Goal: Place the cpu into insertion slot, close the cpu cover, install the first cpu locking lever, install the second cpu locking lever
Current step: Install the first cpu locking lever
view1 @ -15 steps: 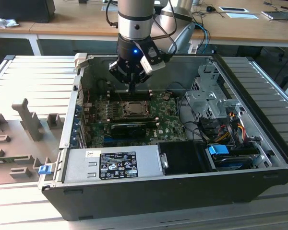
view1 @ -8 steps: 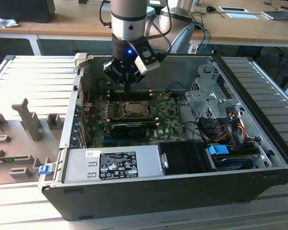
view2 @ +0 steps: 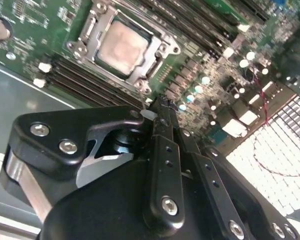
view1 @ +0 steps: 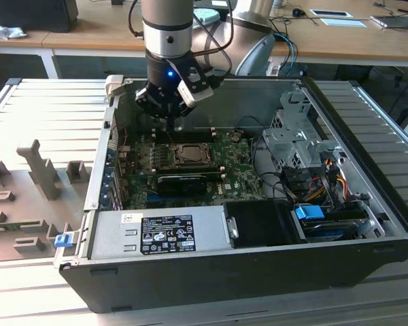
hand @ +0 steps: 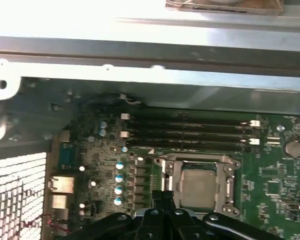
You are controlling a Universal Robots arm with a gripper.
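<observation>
We saw the gripper (view2: 159,107), fingers pinched together and empty, just beside the cpu cover (hand: 195,161) framing the cpu (view2: 122,47) mid-way across the motherboard (hand: 270,192). Drifting sideways, we judged, it could scrape the memory slots (hand: 190,132).

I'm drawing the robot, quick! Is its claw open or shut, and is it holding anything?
Gripper: shut, nothing seen in it, close to the cpu.
</observation>
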